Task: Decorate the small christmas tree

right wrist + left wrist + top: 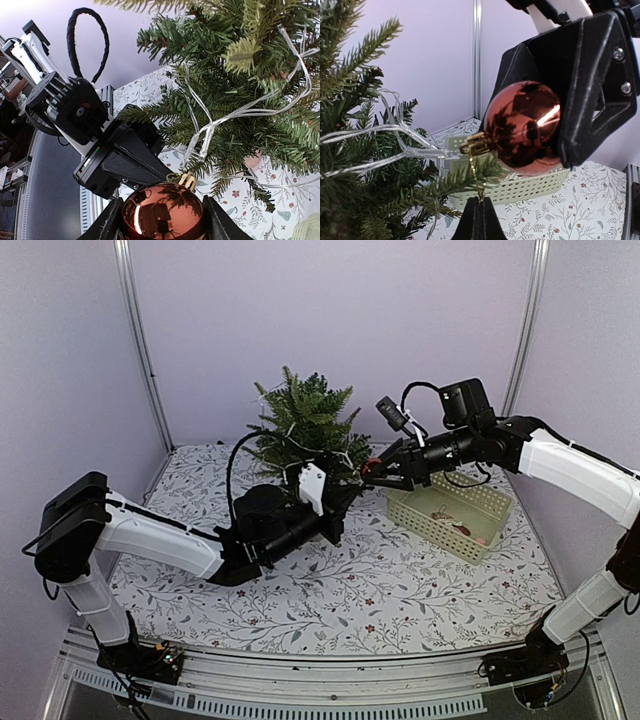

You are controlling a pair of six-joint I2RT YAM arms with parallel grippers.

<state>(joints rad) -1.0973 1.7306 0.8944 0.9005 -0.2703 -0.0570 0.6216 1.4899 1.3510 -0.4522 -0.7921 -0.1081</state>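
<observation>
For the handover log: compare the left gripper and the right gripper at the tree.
The left gripper is shut tight on the thin gold hanger of the red bauble; the right gripper stands half spread, clamping the bauble itself. The left gripper comes in low beside the small christmas tree; the right gripper comes from the pale green basket's side. Both hold the same ornament.
</observation>
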